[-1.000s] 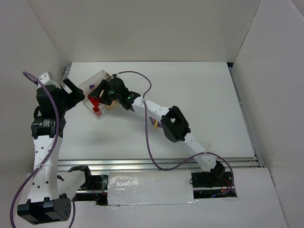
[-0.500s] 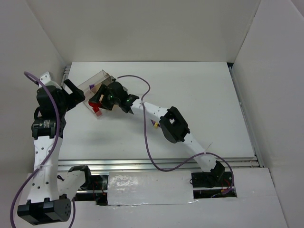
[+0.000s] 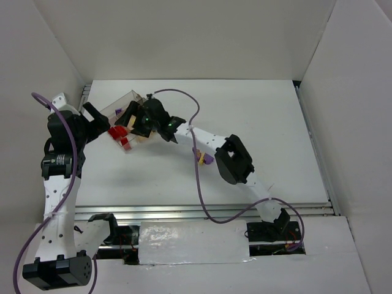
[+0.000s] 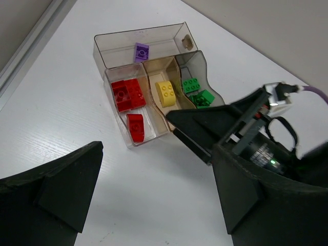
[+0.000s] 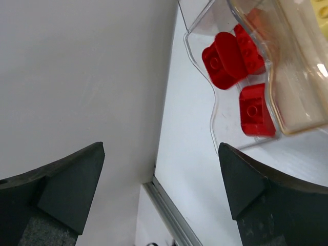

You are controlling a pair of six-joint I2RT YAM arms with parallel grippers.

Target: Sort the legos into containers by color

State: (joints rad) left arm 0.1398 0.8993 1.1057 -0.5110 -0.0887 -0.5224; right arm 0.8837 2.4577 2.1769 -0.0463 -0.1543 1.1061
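The clear compartment tray (image 3: 130, 98) lies at the table's far left. In the left wrist view it (image 4: 110, 48) holds a purple lego (image 4: 141, 51), red legos (image 4: 128, 94), a yellow lego (image 4: 166, 92) and green legos (image 4: 197, 92) in separate compartments. My right gripper (image 3: 131, 125) is open and empty over the tray's near edge. The right wrist view shows red legos (image 5: 230, 54) behind the clear wall (image 5: 215, 128), beyond the right-hand finger's tip. My left gripper (image 3: 101, 122) is open and empty just left of the tray (image 4: 154, 205). A purple lego (image 3: 207, 159) and a yellow lego (image 3: 200, 157) lie beside the right forearm.
White walls enclose the table on the left, the back and the right. A metal rail (image 5: 174, 215) runs along the table's left edge close to the tray. The purple cable (image 3: 197, 184) loops from the right arm over the near table.
My right gripper has shifted slightly over the tray, and the right elbow has swung to the right, uncovering the purple lego by the forearm. The left arm has not moved.
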